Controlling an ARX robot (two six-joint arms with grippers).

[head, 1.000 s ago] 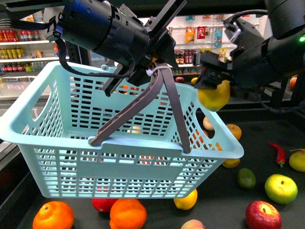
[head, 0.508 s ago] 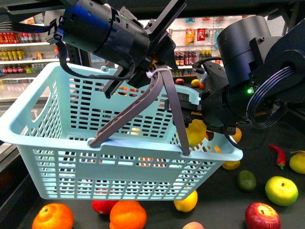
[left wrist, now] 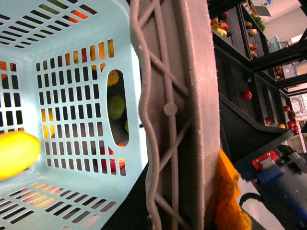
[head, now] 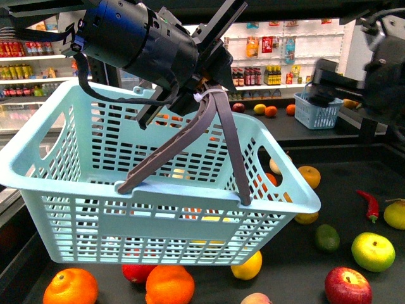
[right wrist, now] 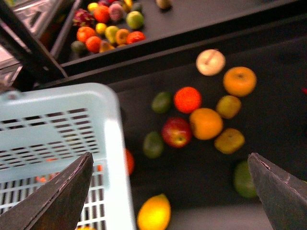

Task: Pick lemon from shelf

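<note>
Black shelf (head: 354, 190) with loose fruit on it sits under a light blue basket (head: 82, 209). The left gripper (head: 204, 88) is clamped tight on the basket's handle (head: 221, 136). The lemon (left wrist: 17, 154) is inside the basket. The right gripper (right wrist: 169, 154) is spread wide and holds nothing. It hangs above the shelf, just beside the basket's rim, apart from the lemon.

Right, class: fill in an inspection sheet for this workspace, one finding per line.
Surface: black shelf deck, strewn with fruit.
Job's things: lemon inside the basket; second lemon on the deck beneath.
Clutter: oranges, apple, chilli, green fruit.
Claws: left claw shut on handles; right claw open, empty.
Cables: black cable looped off the left arm.
Surroundings: shop shelving, blue basket behind.
</note>
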